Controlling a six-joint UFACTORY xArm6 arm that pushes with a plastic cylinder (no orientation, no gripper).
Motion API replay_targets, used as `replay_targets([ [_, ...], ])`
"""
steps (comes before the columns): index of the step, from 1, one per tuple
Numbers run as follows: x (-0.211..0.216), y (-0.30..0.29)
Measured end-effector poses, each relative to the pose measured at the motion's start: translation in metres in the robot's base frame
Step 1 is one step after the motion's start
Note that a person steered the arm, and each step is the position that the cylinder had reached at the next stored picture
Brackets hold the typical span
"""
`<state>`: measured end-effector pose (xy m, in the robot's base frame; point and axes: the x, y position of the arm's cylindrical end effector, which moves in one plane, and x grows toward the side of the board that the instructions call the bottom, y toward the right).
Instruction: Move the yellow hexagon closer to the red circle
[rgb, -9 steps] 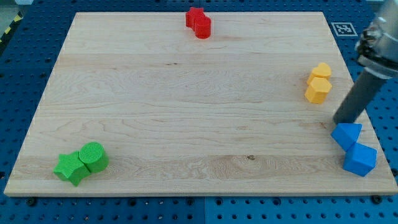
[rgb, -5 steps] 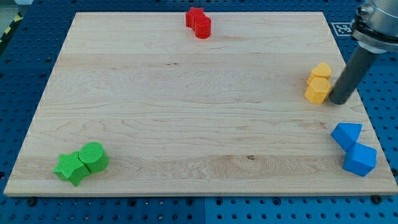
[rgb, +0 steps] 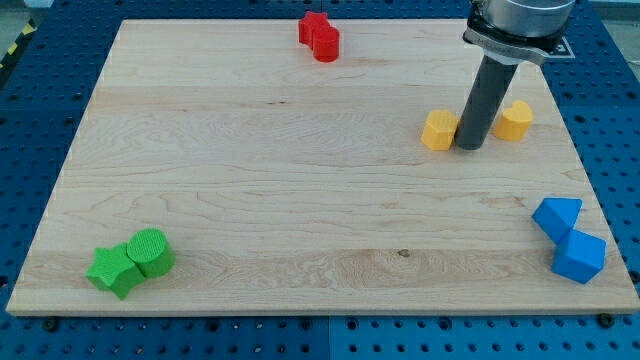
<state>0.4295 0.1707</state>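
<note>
The yellow hexagon (rgb: 438, 131) lies on the wooden board (rgb: 280, 190) at the view's upper right. My tip (rgb: 470, 147) stands right against its right side, between it and a second yellow block (rgb: 515, 119). The red circle (rgb: 326, 44) sits at the view's top centre, touching another red block (rgb: 313, 26) just up and left of it. The hexagon is well to the right of and below the red circle.
A green star-like block (rgb: 112, 270) and a green circle (rgb: 151, 250) touch at the view's bottom left. Two blue blocks (rgb: 557, 217) (rgb: 579, 257) touch at the bottom right, near the board's edge.
My tip has swept up and to the left from the blue blocks, pushing the yellow hexagon left, away from the other yellow block. The other yellow block has not moved.
</note>
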Motion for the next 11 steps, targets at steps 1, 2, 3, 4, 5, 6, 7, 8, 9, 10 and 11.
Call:
replay_targets([
  [1, 0.000, -0.008],
  [2, 0.000, -0.029],
  [3, 0.000, -0.032],
  [4, 0.000, -0.035],
  [5, 0.000, -0.039],
  [6, 0.002, -0.047],
  [7, 0.002, -0.049],
  [8, 0.002, -0.049],
  [9, 0.011, -0.049],
  [10, 0.017, -0.049],
  [11, 0.017, -0.053],
])
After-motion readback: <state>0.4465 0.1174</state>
